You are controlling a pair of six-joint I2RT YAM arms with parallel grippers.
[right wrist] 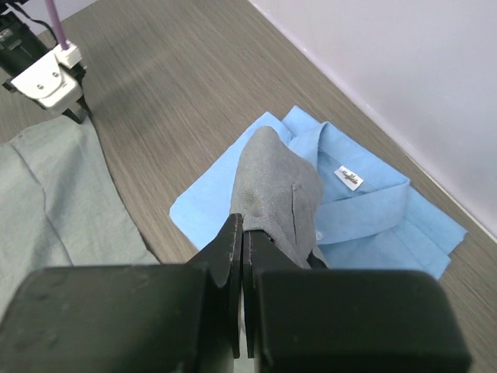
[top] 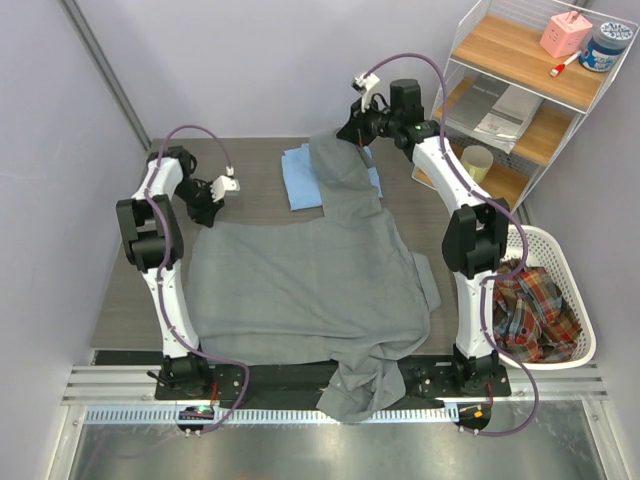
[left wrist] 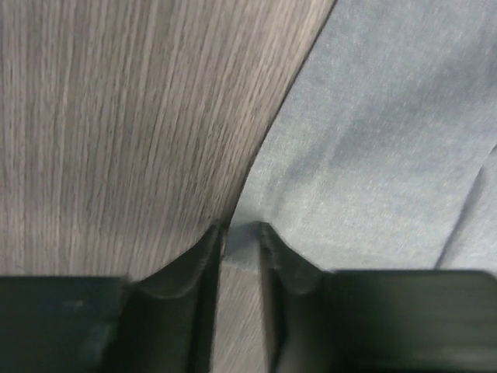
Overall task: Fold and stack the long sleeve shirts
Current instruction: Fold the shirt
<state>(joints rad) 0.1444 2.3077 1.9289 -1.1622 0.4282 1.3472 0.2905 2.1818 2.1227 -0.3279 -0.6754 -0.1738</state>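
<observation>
Across the desk (top: 115, 290): grey shirt (top: 310, 285) lies spread flat, ready, I judge, for folding; its near part hangs over the near edge.
Far side: light blue shirt (top: 300, 180) sits already folded, collar up; probably the base of the stack.
Right jaws: clenched on a grey sleeve (right wrist: 272, 186), lifted above the blue shirt; likely to bring it inward over the body.
Left jaws: at the far-left corner of the grey shirt, narrowly parted with the cloth edge between; whether they pinch it I cannot tell.
Hidden: the sleeve covers part of the blue shirt; the second sleeve is not to be made out.
</observation>
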